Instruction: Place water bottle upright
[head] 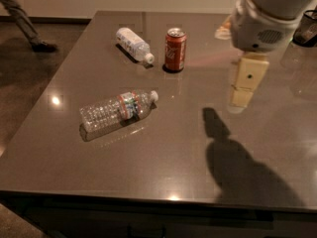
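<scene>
The water bottle (pixel 118 110) is clear and ribbed, with an orange-red and blue label band and a white cap. It lies on its side on the dark table (pixel 163 167), left of centre, with the cap pointing right and away. My gripper (pixel 241 99) hangs from the white arm (pixel 265 19) above the right part of the table. It is well to the right of the bottle, holds nothing, and casts a shadow on the table below it.
A red soda can (pixel 175 49) stands upright at the back middle. A shorter bottle with a white label (pixel 132 44) lies to the can's left. A dark mesh object (pixel 307 28) sits at the far right edge. A person's leg (pixel 22 19) shows on the floor at the upper left.
</scene>
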Robot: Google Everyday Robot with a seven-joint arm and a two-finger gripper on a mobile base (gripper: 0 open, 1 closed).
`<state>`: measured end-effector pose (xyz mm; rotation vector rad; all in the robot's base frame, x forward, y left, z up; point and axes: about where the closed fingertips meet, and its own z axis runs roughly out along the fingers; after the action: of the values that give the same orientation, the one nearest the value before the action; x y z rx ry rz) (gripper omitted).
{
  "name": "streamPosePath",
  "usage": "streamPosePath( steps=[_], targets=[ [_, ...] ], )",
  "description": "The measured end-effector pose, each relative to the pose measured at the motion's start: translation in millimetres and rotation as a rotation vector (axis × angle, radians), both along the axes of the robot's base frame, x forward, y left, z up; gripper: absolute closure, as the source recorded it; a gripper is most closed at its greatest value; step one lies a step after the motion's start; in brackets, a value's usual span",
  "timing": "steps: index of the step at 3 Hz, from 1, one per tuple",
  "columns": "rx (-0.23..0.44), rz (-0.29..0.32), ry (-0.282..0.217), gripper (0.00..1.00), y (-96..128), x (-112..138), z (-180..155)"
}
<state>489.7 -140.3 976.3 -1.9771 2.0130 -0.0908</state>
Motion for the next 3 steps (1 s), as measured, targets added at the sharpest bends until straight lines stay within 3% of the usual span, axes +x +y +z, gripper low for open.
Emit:
streamPosePath(
  steps=[3],
  targets=[
    [-0.094, 0.334, 0.05, 0.0, 148, 38, -59]
  ],
)
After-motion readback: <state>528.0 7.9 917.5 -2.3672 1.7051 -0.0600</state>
